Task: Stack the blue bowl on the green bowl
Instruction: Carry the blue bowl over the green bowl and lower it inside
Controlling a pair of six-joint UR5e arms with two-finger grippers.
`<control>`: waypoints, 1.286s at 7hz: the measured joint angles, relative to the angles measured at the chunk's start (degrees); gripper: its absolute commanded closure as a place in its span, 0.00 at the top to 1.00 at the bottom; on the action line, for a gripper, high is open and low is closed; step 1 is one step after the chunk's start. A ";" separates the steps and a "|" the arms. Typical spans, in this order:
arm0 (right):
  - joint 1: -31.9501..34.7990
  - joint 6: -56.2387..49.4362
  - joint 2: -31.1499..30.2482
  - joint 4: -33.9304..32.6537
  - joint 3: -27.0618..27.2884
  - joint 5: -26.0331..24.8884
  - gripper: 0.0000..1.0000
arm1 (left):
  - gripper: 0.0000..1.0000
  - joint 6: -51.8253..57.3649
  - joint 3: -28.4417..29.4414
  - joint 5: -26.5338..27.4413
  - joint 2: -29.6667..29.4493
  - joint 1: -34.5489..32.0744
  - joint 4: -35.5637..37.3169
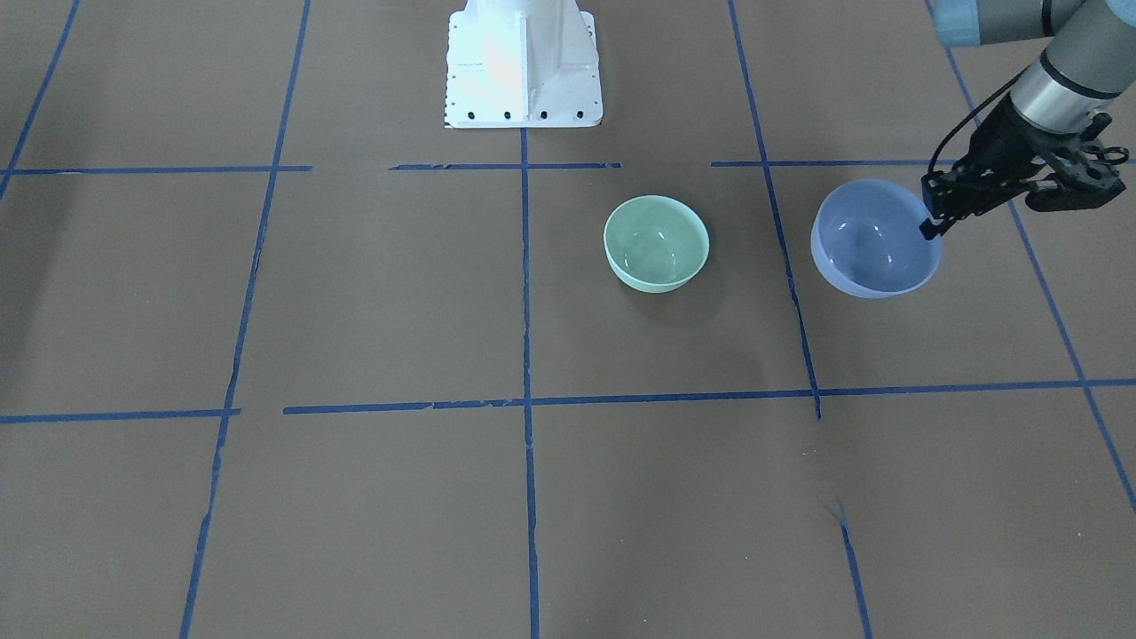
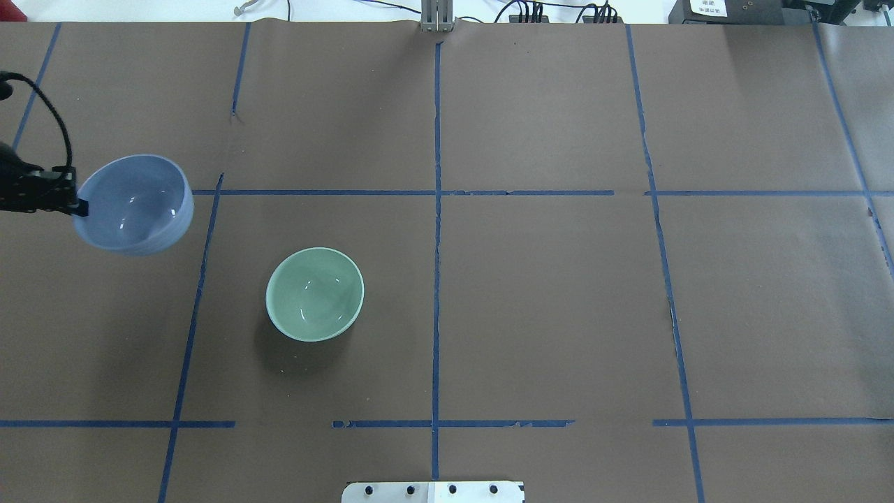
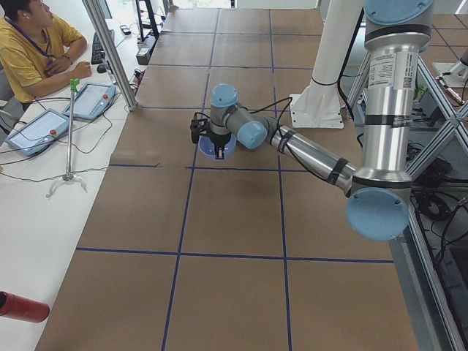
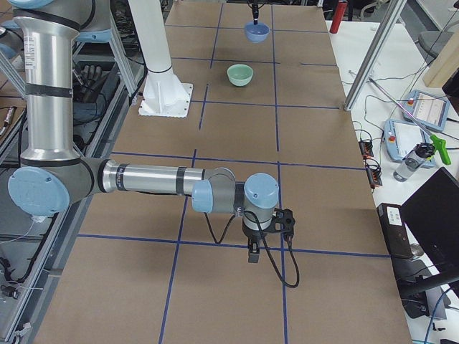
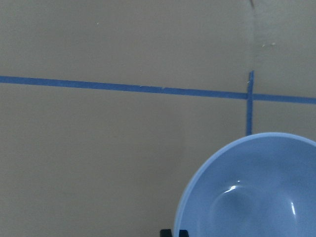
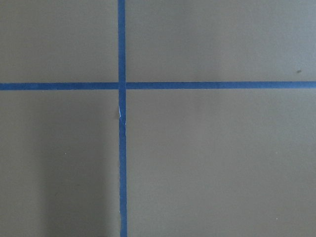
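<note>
Brown table [image 2: 559,314] with blue tape lines [image 2: 436,279], white bench [image 3: 29,241] alongside.

At lower right, blue bowl [image 5: 256,197], cut off by the edges; beyond it, brown table [image 5: 98,158] with two meeting blue tape lines [image 5: 123,88].

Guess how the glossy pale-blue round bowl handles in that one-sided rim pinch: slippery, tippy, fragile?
Likely slippery: the glossy pale-blue round bowl shows sharp highlights, and the left gripper pinches one spot of its rim, so it may pivot or slide out. Probably rigid: its rim looks undeformed in the pinch. Its rounded underside could rock when set down.
</note>
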 measured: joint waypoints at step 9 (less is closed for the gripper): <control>0.00 0.00 0.00 0.02 0.00 -0.03 1.00 | 0.98 -31.67 1.30 15.98 -10.15 24.87 1.92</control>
